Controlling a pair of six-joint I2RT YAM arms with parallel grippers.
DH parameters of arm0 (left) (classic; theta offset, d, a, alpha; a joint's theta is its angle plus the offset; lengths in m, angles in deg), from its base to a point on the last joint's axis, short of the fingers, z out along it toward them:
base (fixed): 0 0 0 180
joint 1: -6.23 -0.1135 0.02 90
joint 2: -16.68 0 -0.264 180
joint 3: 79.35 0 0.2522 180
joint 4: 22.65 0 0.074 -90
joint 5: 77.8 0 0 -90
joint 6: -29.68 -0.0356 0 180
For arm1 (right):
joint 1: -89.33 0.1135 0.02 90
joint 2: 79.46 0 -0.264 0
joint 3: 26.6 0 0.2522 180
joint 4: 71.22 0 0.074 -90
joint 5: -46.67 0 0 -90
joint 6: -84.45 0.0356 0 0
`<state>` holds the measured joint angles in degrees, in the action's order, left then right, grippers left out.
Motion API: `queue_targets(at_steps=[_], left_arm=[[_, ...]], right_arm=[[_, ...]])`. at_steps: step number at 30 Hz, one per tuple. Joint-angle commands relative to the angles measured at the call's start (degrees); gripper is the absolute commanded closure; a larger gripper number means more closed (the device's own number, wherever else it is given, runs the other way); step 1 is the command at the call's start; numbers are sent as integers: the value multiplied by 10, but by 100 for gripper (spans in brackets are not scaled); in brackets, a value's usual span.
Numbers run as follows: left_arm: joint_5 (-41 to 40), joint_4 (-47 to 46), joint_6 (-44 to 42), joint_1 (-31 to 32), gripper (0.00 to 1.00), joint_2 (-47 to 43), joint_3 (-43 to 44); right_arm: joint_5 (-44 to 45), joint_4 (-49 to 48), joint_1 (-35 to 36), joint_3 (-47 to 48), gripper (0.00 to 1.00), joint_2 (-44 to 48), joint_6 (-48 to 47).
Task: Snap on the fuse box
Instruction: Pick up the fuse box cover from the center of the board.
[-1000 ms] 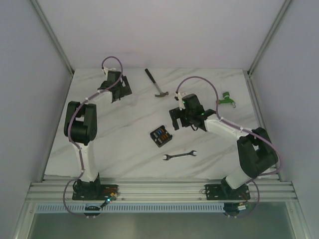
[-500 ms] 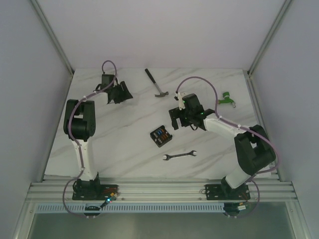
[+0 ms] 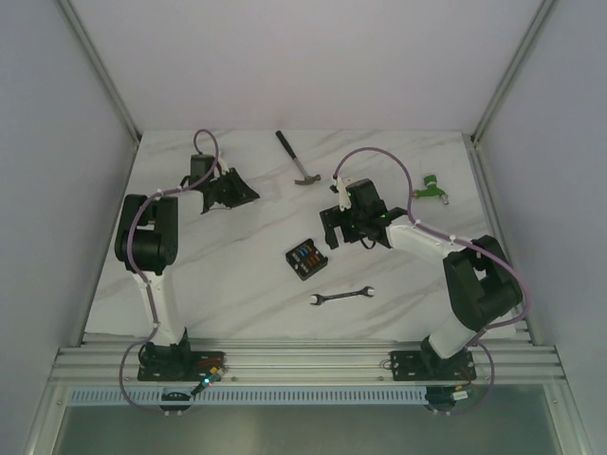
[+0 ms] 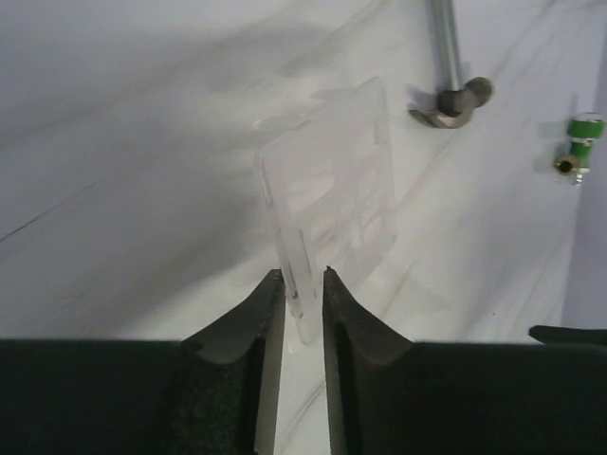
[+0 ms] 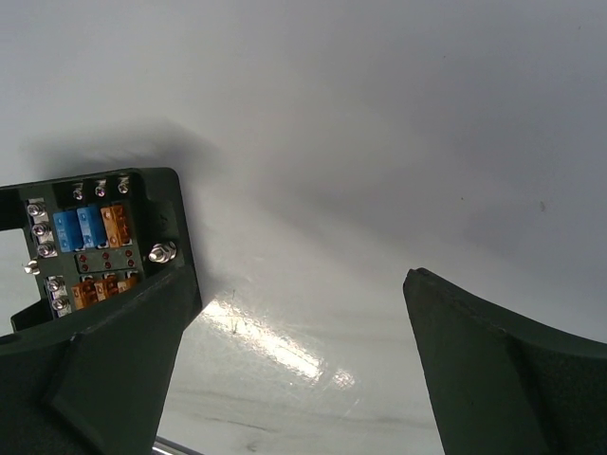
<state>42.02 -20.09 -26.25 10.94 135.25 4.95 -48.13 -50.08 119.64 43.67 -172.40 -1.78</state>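
The fuse box (image 3: 306, 258) lies open-topped near the middle of the table (image 3: 237, 284), just to the near left of the right claw (image 3: 335, 227) and on the far side of the wrench (image 3: 341, 296). From the right wrist we see its blue and orange fuses and small screws. The right claw is spread wide above the bare tabletop, holding nothing, with the box beside its left finger.

At the far left, the left claw (image 4: 303, 284) pinches the edge of a clear cover (image 4: 332, 185). The cover stands up between the fingers, with the hammer (image 4: 453, 95) and a green fitting (image 4: 574, 152) lying beyond it.

We judge the box to be light, stiff, hard plastic. On this smooth top it would likely skate or tip if pushed off-centre. We would take it by two opposite outer walls, low down, with the fingers clear of the fuses and screws.

The cover looks thin, slick and a little bendy. Held by so narrow a strip of one edge, it may swing or slip in the grip. Its clips could crack if pressed on crooked, so it wants to go down square and flat.
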Motion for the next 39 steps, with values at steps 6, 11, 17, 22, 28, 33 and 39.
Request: queue_targets(at_steps=[6,11,17,22,28,33,39], left_arm=[[45,-100,55,-6,90,-44,-48],[52,-112,65,-6,100,-83,-70],[51,-135,80,-6,100,-141,-113],[29,-136,87,-6,100,-201,-168],[18,-154,115,-5,100,-287,-255],[13,-170,130,19,100,-363,-325],[-31,-248,202,94,100,-438,-410]], right_arm=[[-32,-5,-3,4,0,-3,-2],[-64,0,0,-4,0,12,0],[-49,20,49,-13,0,31,3],[7,37,119,-25,0,42,12],[44,38,165,-54,0,67,54],[25,-3,165,-67,0,106,83],[-17,-94,146,-81,0,144,172]])
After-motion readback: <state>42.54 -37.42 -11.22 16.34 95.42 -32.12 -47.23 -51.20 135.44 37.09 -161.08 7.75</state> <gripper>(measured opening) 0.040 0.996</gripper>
